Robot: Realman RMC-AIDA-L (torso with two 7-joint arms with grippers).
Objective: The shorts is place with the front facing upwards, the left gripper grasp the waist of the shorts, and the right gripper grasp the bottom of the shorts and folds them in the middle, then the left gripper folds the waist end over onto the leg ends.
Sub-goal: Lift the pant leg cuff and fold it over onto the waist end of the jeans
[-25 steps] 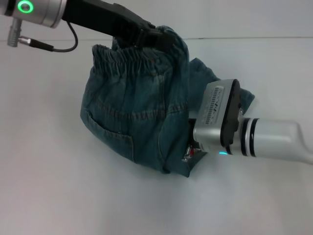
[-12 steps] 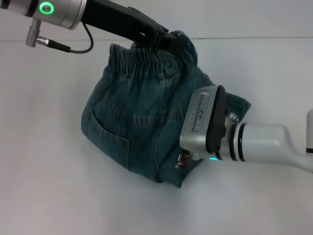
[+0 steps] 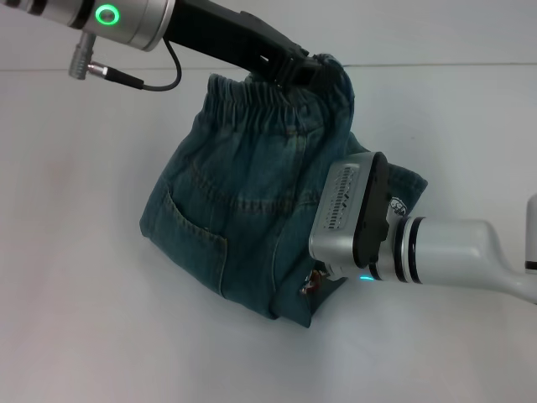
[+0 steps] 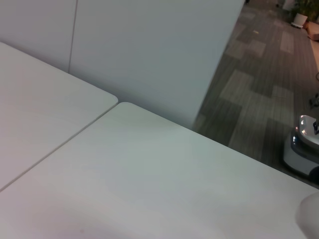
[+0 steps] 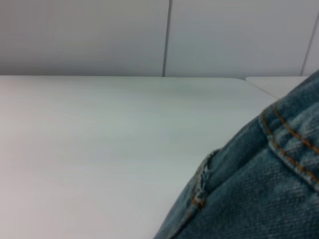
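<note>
white tabletop (image 3: pixel 75 336) fills the scene, with a pale wall and a grey carpeted floor behind it in the left wrist view. nearest the robot, at about four o'clock in the head view, the right gripper (image 3: pixel 317 281) comes in from the right on its silver-white wrist, its tip buried at the lower edge of the shorts (image 3: pixel 239 227); its fingers are hidden by the wrist body and the denim, so i cannot tell how far they are spread or whether they pinch cloth. the shorts sit at the centre of the table, half lifted, a pocket showing on the left face. farther off, at about twelve o'clock, the left gripper (image 3: pixel 306 71) is closed on the waist of the shorts (image 3: pixel 260 96), holding the gathered band raised above the rest. the fold along the middle looks under way. to do it well, i judge both ends should travel together and at equal height, so the cloth lies down flat without twisting, and the waist should be lowered onto the table before either grip lets go.
</note>
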